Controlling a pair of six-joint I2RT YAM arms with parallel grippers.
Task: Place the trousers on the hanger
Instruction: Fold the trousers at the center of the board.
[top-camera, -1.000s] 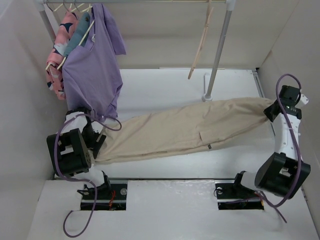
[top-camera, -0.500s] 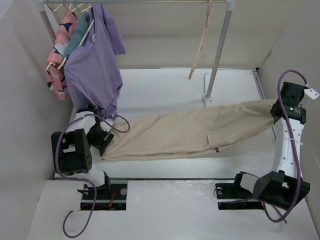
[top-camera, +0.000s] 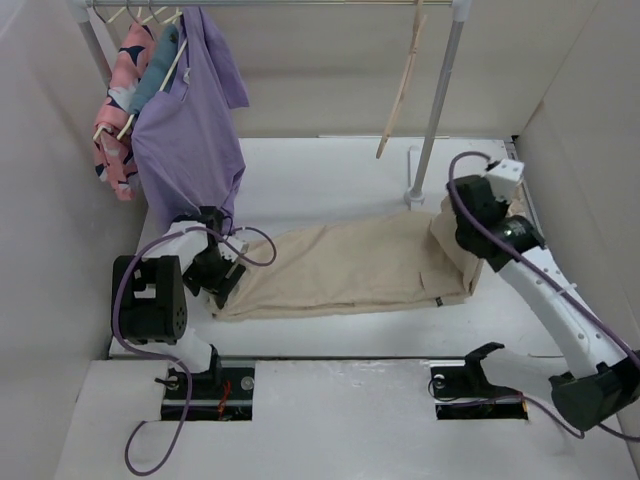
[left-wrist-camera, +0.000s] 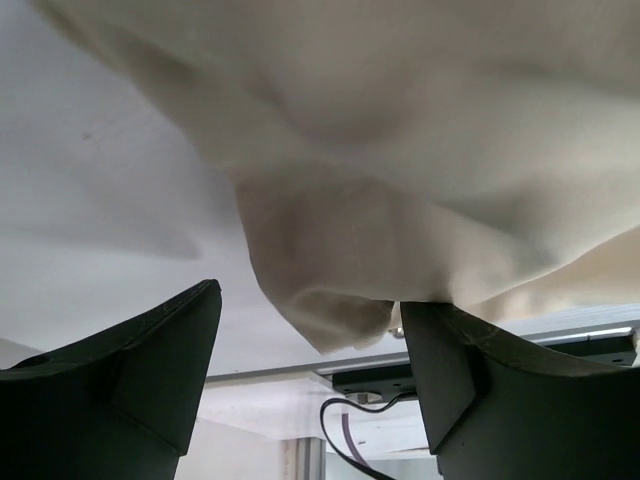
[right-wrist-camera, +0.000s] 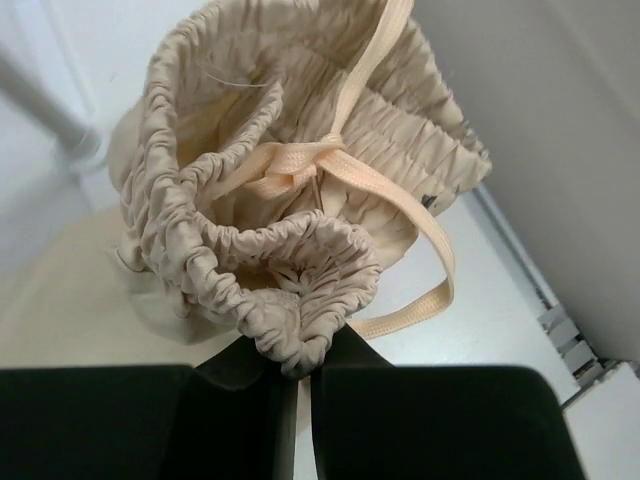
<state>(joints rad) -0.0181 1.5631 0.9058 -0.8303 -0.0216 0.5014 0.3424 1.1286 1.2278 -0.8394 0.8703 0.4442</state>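
Clamped right gripper (right-wrist-camera: 298, 368) on gathered waistband of long beige cloth trousers (top-camera: 350, 265), mid-frame. Held left gripper (left-wrist-camera: 310, 300) wide apart around leg end, possibly touching. Saw thin pink-beige hanger (top-camera: 402, 90) hanging upper centre.

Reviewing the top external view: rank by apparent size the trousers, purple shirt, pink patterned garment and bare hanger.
1-2. trousers and purple shirt: about alike, and the shirt hangs nearer the camera, so unranked.
3. pink patterned garment
4. hanger
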